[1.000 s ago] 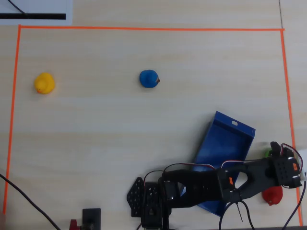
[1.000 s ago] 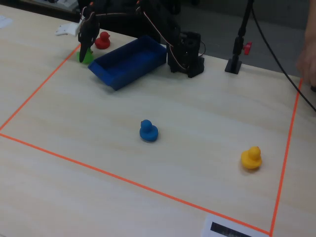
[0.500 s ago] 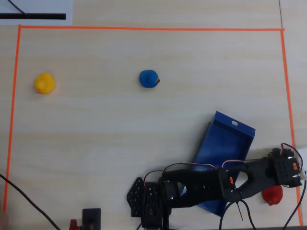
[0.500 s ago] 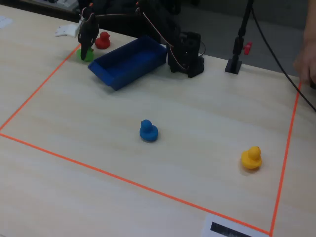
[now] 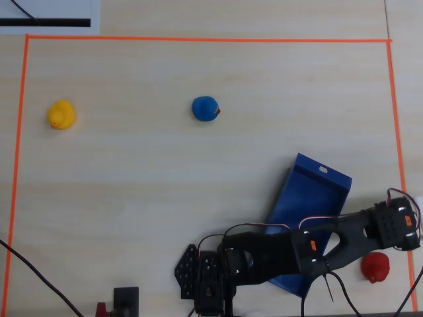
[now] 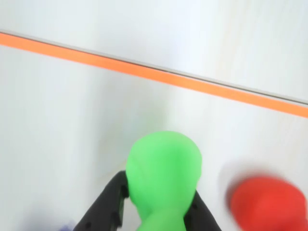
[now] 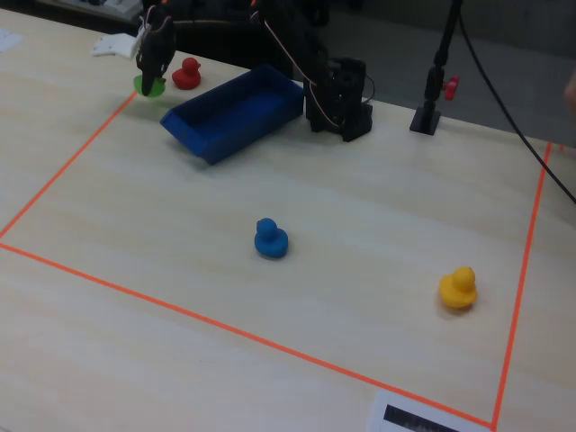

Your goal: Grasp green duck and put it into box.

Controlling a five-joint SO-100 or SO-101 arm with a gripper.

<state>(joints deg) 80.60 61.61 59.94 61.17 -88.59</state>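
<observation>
In the wrist view the hand [image 6: 159, 211] fills the bottom edge, its 2 dark fingers [image 6: 103, 207] closed against the sides of the green duck [image 6: 163, 173], which sits between them and hides most of the counter [image 6: 72, 120] beneath; whether the duck rests on the surface or is lifted clear cannot be told. Just to its right in that view lies the red duck [image 6: 267, 202] (blurred, cut off by the frame), and beyond both runs an orange tape line [image 6: 159, 74] slanting across the pale wood. In the fixed view the green duck [image 7: 149, 85] shows as a small patch under the hand [image 7: 151, 76] at the far left corner of the taped area, right on the tape line, with the red duck [image 7: 187, 74] near it and the dark-blue box [image 7: 216, 126] to the right of both, apart from them. The overhead view hides the green duck under the arm [image 5: 317, 244], which reaches across the box [image 5: 310, 198] toward the right tape edge. Farther off on the counter stand a blue duck [image 5: 205, 108] and a yellow duck [image 5: 61, 114], well apart from each other and from the box.
</observation>
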